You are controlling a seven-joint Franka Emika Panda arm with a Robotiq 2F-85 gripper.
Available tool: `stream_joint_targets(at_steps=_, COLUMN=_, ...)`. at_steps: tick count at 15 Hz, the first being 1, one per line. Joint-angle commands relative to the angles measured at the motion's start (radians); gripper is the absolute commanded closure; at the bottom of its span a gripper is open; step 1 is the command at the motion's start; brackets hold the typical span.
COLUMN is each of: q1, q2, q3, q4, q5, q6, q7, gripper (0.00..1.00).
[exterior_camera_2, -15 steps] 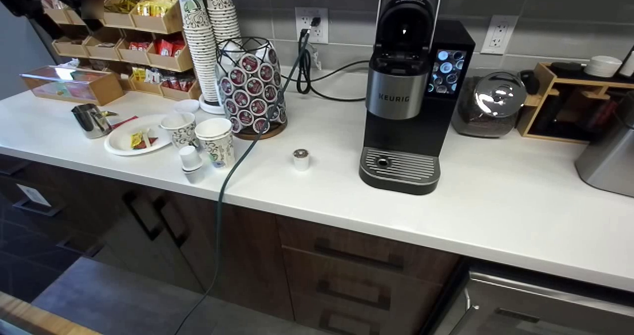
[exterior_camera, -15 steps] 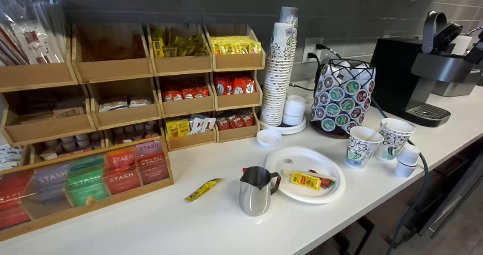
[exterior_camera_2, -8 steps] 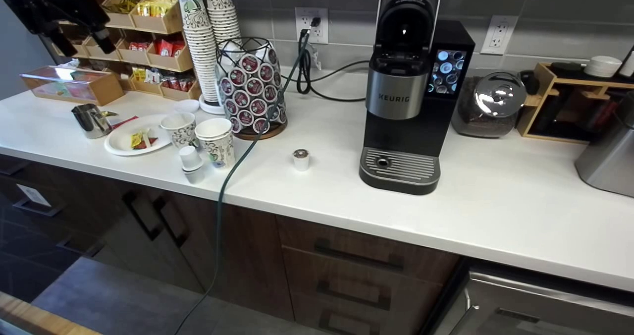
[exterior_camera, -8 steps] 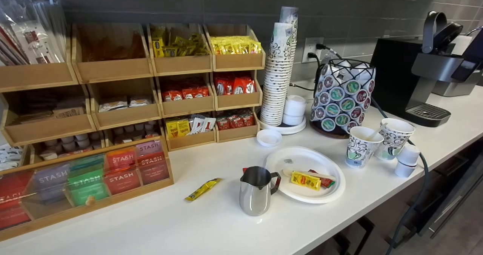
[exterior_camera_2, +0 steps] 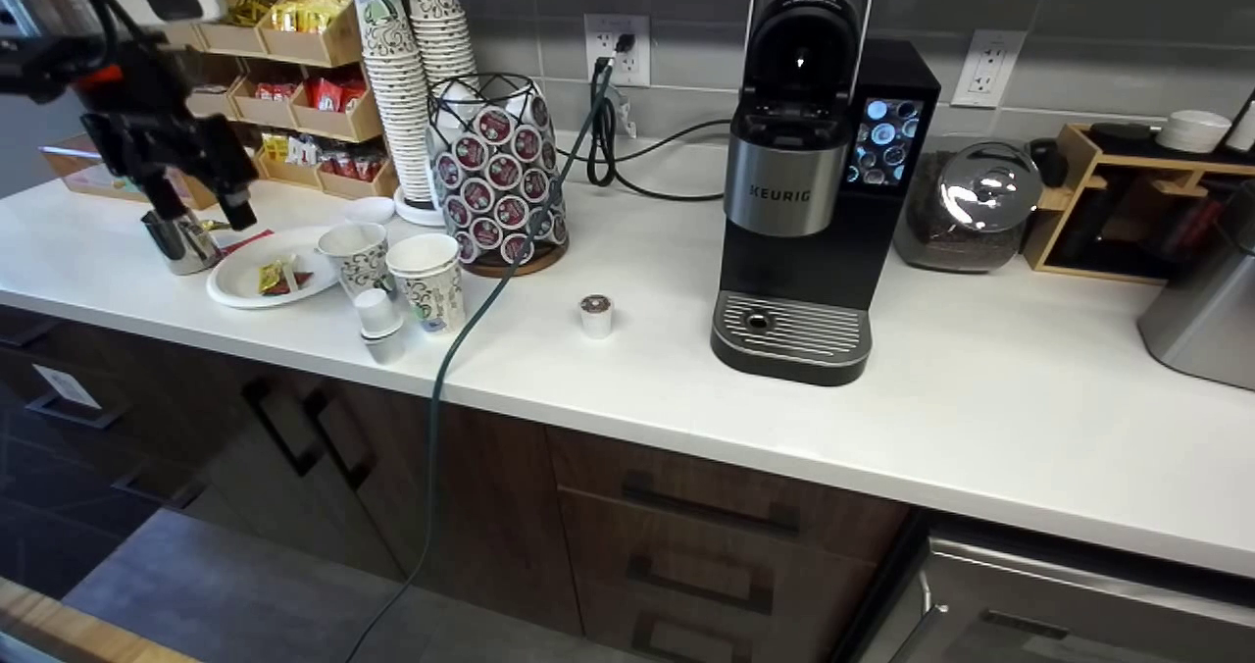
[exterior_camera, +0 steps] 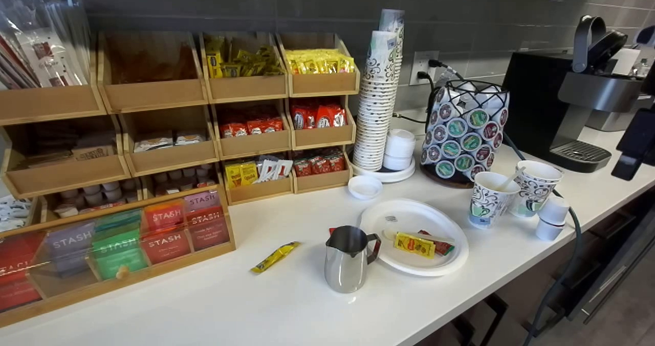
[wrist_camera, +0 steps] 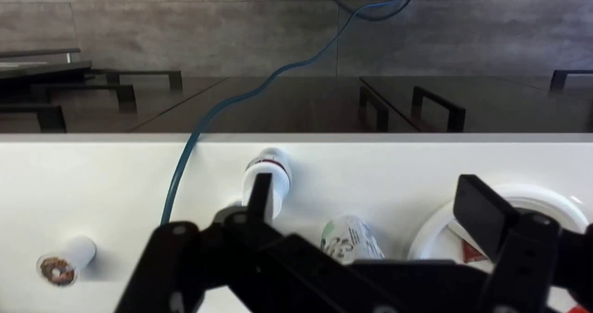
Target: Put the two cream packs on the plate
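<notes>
Two small white tubs, stacked one on the other, look like the cream packs (exterior_camera: 552, 218); they also show in an exterior view (exterior_camera_2: 377, 322) near the counter's front edge. In the wrist view the stack (wrist_camera: 282, 178) is partly hidden behind one finger. The round white plate (exterior_camera: 412, 215) also shows in an exterior view (exterior_camera_2: 235, 280). It holds a yellow packet, a red packet and a flat stick. Its rim shows in the wrist view (wrist_camera: 428, 232). My gripper (exterior_camera_2: 204, 207) is open and empty, above the counter; in the wrist view its fingers (wrist_camera: 366, 183) are wide apart.
Patterned paper cups (exterior_camera: 491, 202) stand between stack and plate. A steel pitcher (exterior_camera: 348, 264) touches or nearly touches the plate. A pod rack (exterior_camera: 465, 136), a tall cup stack (exterior_camera: 376, 115) and wooden bins (exterior_camera: 250, 90) stand behind. A green cable (exterior_camera_2: 471, 330) crosses the counter beside the tubs.
The arm has come down and to the right in an exterior view, nearer the pitcher and plate. A gripper part now shows lower at the right edge in an exterior view. The counter objects have not moved.
</notes>
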Motion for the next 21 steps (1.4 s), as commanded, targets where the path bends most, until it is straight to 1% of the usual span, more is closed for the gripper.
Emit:
stream_joint_targets(at_steps=1, q1=-0.008, q2=0.013, q3=-0.005, q4=-0.016, q5=0.010, q6=0.008, q7=-0.002, gripper=0.00)
stream_joint_targets(at_steps=4, q1=-0.012, q2=0.030, q3=-0.014, q4=-0.028, q5=0.017, q6=0.020, q7=-0.003, gripper=0.00)
stream_joint_targets(at_steps=5, q1=-0.016, q2=0.073, q3=-0.030, q4=-0.013, q5=0.036, q6=0.034, q7=-0.004, gripper=0.00)
stream_joint_targets(at_steps=7, q1=-0.049, q2=0.137, q3=-0.048, q4=-0.015, q5=0.020, q6=0.105, q7=0.014, gripper=0.00)
stream_joint_targets(at_steps=9, q1=-0.070, q2=0.218, q3=-0.078, q4=0.001, q5=0.035, q6=0.162, q7=-0.005, gripper=0.00)
stream_joint_targets(at_steps=11, q1=-0.073, q2=0.287, q3=-0.108, q4=0.017, q5=0.078, q6=0.223, q7=-0.033, gripper=0.00)
stream_joint_targets(at_steps=13, q1=-0.062, q2=0.342, q3=-0.126, q4=0.035, q5=0.154, q6=0.268, q7=-0.071, gripper=0.00)
stream_joint_targets(at_steps=15, q1=-0.061, q2=0.397, q3=-0.115, q4=0.063, q5=0.203, q6=0.287, q7=-0.069, gripper=0.00)
stream_joint_targets(at_steps=16, q1=-0.066, q2=0.419, q3=-0.107, q4=0.084, q5=0.199, q6=0.259, q7=-0.060, gripper=0.00)
stream_joint_targets(at_steps=17, q1=-0.079, q2=0.356, q3=-0.104, q4=0.037, q5=0.162, q6=0.273, q7=-0.051, gripper=0.00)
stream_joint_targets(at_steps=21, q1=-0.073, q2=0.429, q3=-0.092, q4=0.086, q5=0.173, q6=0.282, q7=-0.046, gripper=0.00)
